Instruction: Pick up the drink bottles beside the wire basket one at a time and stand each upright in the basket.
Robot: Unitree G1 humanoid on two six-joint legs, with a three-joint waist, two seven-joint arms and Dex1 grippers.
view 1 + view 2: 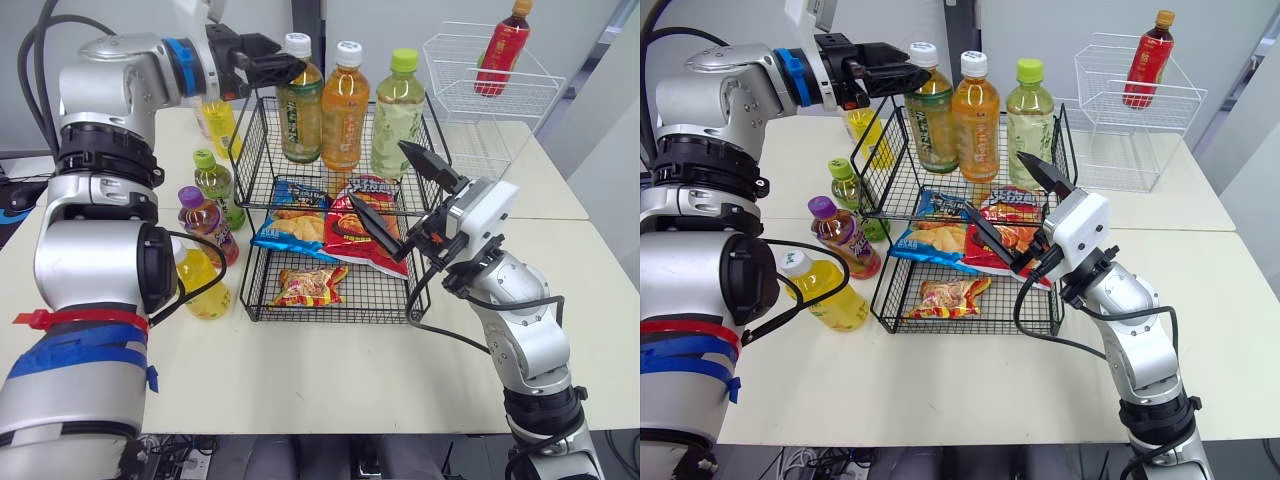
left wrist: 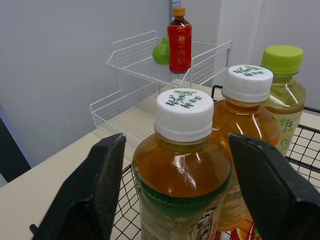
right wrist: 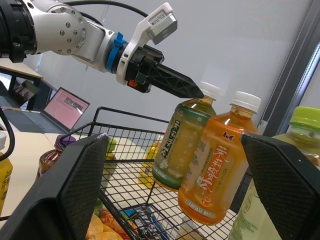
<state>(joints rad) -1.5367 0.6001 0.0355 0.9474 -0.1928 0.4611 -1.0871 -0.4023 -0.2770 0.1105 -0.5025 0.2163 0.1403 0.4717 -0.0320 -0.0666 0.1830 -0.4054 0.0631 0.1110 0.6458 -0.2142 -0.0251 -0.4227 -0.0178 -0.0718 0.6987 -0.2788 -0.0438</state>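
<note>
A black two-tier wire basket [image 1: 258, 135] stands mid-table. Its top tier holds three upright bottles: a green-tea bottle [image 1: 299, 105], an orange-tea bottle [image 1: 345, 105] and a pale green bottle [image 1: 398, 115]. My left gripper [image 1: 288, 70] is open at the neck of the green-tea bottle [image 2: 182, 175], and its fingers [image 2: 95, 190] stand apart from the glass on either side. My right gripper [image 1: 376, 170] hangs open at the basket's front right, holding nothing. Left of the basket stand several bottles: yellow [image 1: 219, 122], green-capped [image 1: 216, 185], purple-capped [image 1: 206, 224] and yellow [image 1: 204, 282].
Snack bags [image 1: 360, 222] lie on the basket's lower tier. A white wire rack [image 1: 485, 85] at the back right holds a red bottle [image 1: 503, 45]. Bare table lies in front of the basket and to its right. A laptop [image 3: 67, 107] sits off to the left.
</note>
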